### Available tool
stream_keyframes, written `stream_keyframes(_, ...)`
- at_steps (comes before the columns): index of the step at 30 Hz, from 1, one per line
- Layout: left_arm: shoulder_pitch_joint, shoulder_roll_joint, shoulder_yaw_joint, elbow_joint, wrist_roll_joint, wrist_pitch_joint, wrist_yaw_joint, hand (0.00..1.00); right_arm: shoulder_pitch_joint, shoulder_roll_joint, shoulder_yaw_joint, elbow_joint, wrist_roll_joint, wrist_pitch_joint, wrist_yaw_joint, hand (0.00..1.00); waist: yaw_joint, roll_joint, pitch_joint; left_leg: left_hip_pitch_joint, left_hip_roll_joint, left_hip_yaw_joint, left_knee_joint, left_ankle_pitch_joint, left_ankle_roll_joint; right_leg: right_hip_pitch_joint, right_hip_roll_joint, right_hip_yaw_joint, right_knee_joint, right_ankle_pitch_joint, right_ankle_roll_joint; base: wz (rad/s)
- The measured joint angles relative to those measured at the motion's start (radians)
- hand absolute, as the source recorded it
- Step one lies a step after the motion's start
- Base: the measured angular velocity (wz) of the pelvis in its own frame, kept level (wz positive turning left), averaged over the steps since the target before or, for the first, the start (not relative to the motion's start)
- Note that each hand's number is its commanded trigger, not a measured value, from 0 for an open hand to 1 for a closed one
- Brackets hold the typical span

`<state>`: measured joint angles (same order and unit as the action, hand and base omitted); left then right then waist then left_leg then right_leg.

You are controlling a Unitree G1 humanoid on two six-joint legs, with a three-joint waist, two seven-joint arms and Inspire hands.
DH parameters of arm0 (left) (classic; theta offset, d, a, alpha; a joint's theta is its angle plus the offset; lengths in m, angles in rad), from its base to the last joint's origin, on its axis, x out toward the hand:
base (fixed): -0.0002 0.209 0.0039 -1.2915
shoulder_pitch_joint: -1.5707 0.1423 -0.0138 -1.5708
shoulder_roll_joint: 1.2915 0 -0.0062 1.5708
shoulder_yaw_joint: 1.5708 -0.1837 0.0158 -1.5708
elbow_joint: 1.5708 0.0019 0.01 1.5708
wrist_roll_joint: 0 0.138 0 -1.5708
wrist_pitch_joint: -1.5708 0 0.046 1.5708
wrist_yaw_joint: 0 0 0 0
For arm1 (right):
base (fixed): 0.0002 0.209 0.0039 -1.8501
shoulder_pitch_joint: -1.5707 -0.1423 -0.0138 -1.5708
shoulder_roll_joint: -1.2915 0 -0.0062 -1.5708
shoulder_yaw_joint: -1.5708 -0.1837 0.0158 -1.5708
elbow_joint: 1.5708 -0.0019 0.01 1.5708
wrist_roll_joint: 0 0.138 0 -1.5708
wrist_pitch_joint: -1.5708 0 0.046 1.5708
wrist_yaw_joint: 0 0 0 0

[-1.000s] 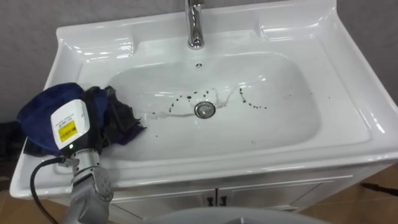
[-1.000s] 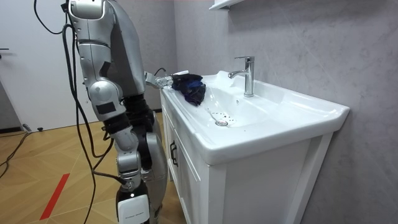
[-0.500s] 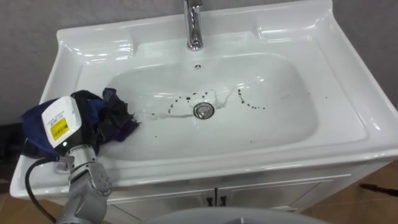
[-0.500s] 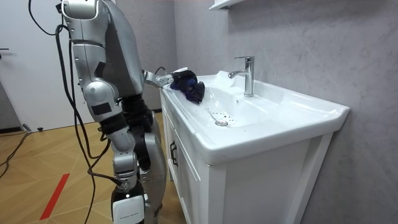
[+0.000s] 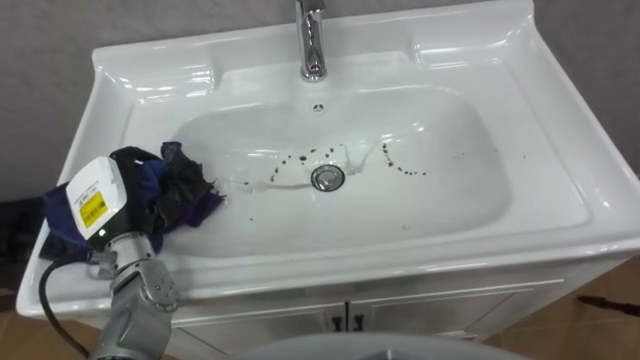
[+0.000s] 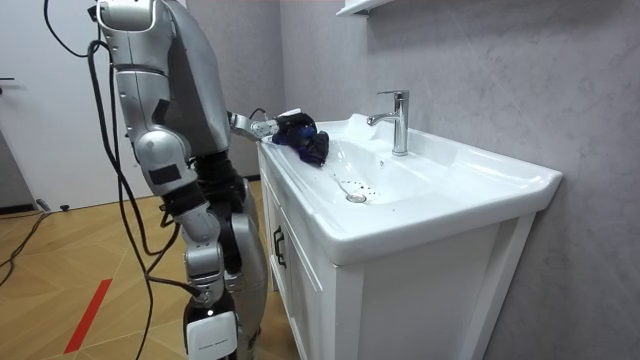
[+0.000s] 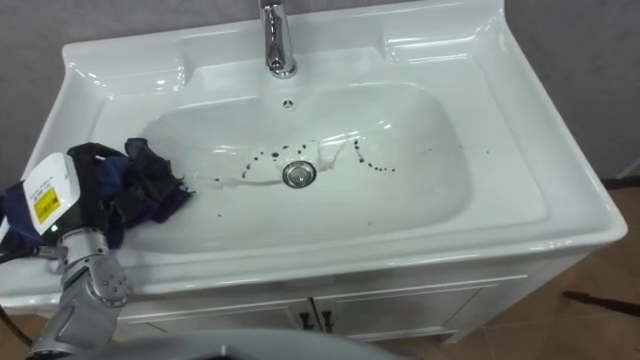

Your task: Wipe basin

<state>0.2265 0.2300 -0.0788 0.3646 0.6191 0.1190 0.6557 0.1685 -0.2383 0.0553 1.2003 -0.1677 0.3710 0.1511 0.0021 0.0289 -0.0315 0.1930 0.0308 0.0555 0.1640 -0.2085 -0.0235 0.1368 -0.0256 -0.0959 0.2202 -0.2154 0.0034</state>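
The dark blue cloth [image 5: 185,190] is bunched on the basin's [image 5: 450,200] left slope, wrapped over the left robot hand [image 5: 98,205] — fingers buried, so the grip cannot be told. Dark specks [image 5: 405,170] by the drain [image 5: 328,177] are unwiped — likely its target.

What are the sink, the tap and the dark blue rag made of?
The sink looks like glazed ceramic: white, glossy, bright reflections. The tap looks like polished, maybe chromed metal: mirror-shiny. The rag is soft cloth: matte, crumpled folds.
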Motion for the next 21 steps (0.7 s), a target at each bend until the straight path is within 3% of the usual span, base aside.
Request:
stream_keyframes(9, -0.018, -0.007, 0.000, 0.012, 0.000, 0.000, -0.007, 1.00, -0.006, 0.000, 0.001, 0.000, 0.011, -0.012, -0.007, 0.00, -0.002, 0.000, 0.0003, -0.002, 0.000, -0.006, 0.001, 0.000, 0.000, 0.001, -0.003, -0.009, 0.001, 0.000, 0.000, 0.02)
stream_keyframes(15, -0.033, -0.010, 0.005, -0.024, 0.000, 0.011, -0.016, 1.00, -0.022, 0.002, 0.043, -0.005, 0.041, -0.036, -0.009, 0.00, -0.020, -0.011, 0.0025, -0.028, -0.004, -0.035, 0.006, 0.000, 0.000, -0.009, -0.008, -0.034, 0.000, -0.003, 0.001, 0.14)
stream_keyframes(18, -0.025, -0.018, 0.010, -0.084, -0.007, 0.037, -0.020, 1.00, -0.022, 0.009, 0.043, -0.008, 0.053, -0.057, -0.009, 0.00, -0.022, -0.018, 0.0095, -0.043, -0.005, -0.043, 0.011, 0.000, 0.000, -0.018, -0.009, -0.043, -0.003, -0.002, 0.001, 0.09)
stream_keyframes(19, -0.026, -0.018, 0.010, -0.112, -0.024, 0.047, -0.020, 1.00, -0.027, 0.010, 0.044, -0.007, 0.063, -0.068, -0.010, 0.00, -0.027, -0.022, 0.0181, -0.053, -0.006, -0.050, 0.019, 0.000, 0.000, -0.020, -0.011, -0.048, -0.004, -0.002, 0.001, 0.16)
stream_keyframes(21, -0.027, -0.018, 0.010, -0.142, -0.040, 0.050, -0.022, 1.00, -0.029, 0.010, 0.057, -0.006, 0.085, -0.085, -0.019, 0.00, -0.027, -0.024, 0.0221, -0.070, -0.007, -0.058, 0.027, 0.000, 0.000, -0.034, -0.012, -0.057, -0.004, -0.001, 0.000, 0.15)
